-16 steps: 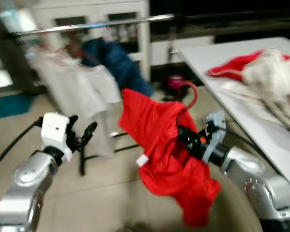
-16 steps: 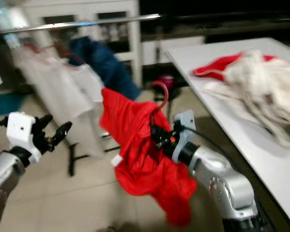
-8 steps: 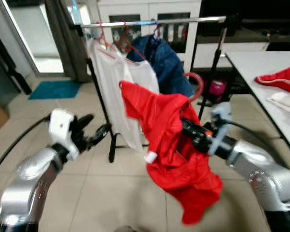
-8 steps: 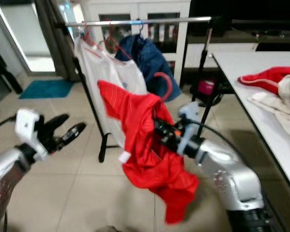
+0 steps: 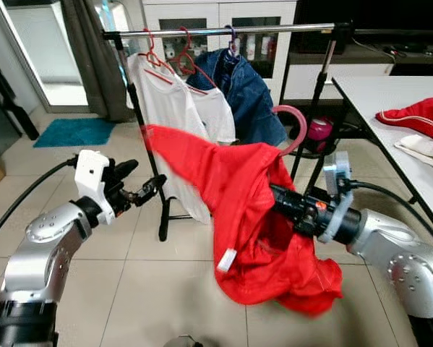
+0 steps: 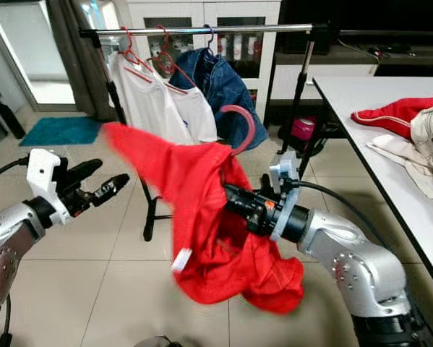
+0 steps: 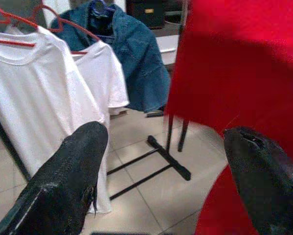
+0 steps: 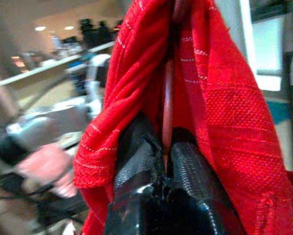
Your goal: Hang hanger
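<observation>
A red hanger (image 5: 294, 124) carries a red shirt (image 5: 249, 210), its hook sticking up above the collar. My right gripper (image 5: 283, 199) is shut on the hanger's stem inside the shirt; in the right wrist view the fingers (image 8: 144, 156) pinch the red stem (image 8: 168, 122). The shirt swings out to the left, one sleeve (image 5: 169, 141) flung up. Behind it stands a clothes rail (image 5: 223, 30) with two white shirts (image 5: 165, 101) and a blue denim jacket (image 5: 245, 90) on hangers. My left gripper (image 5: 145, 183) is open, held out left of the red shirt.
A white table (image 5: 389, 94) at the right holds a red garment (image 5: 411, 116) and white cloth (image 5: 426, 148). The rail's black upright (image 5: 317, 94) and feet (image 5: 165, 217) stand on the tiled floor. A teal mat (image 5: 75, 132) lies at far left. White cabinets stand behind the rail.
The red shirt has swung out to the left and spread wider. The view has steadied and shifted slightly; my left gripper stays open and held out.
</observation>
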Robot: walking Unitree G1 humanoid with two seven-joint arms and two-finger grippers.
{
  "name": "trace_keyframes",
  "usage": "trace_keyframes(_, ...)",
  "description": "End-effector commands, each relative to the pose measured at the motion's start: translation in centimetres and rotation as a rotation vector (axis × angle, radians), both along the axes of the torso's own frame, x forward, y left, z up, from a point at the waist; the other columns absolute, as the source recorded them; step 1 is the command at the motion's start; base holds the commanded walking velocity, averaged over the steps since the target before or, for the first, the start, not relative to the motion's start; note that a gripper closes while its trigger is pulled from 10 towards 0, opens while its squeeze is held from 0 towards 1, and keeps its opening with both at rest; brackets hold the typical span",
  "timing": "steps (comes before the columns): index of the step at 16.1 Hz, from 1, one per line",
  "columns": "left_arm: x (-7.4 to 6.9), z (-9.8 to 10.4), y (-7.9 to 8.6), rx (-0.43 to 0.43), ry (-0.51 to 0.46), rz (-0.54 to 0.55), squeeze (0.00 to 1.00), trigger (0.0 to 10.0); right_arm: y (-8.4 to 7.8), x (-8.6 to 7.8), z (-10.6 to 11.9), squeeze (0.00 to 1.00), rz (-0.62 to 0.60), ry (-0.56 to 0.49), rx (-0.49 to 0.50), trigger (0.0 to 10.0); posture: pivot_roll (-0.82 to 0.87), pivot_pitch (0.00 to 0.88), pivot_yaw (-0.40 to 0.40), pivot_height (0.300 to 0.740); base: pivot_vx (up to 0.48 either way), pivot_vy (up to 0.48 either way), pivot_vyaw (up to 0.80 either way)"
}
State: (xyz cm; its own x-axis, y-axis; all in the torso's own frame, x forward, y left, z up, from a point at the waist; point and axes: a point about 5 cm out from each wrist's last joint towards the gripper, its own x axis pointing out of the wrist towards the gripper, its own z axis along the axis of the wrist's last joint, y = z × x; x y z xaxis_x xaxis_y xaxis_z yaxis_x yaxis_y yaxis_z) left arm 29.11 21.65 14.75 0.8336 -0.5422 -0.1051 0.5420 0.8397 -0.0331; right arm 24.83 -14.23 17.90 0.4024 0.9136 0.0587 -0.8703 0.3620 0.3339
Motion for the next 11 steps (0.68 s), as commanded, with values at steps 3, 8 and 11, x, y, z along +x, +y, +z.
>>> trace_keyframes(3, 0.5, 0.6, -0.5, -0.044, -0.011, -0.118, 0.0, 6.7, 0.1, -0.6, 0.9, 0.0, 0.056, -0.013, 0.033, 10.0, -0.1, 0.0, 0.071, 0.719, 0.0, 0.0, 0.0)
trace_keyframes(8, 0.0, 0.2, -1.1, -0.096, -0.002, -0.263, 0.0, 0.0, 0.0, -1.0, 1.3, 0.0, 0.078, -0.005, 0.041, 10.0, -0.12, 0.0, 0.083, 0.719, 0.0, 0.0, 0.0)
trace_keyframes(11, 0.4, 0.1, -0.7, -0.099, -0.001, -0.274, 0.0, 0.0, 0.1, -1.3, 1.4, 0.0, 0.097, -0.001, 0.047, 10.0, -0.12, 0.0, 0.081, 0.719, 0.0, 0.0, 0.0)
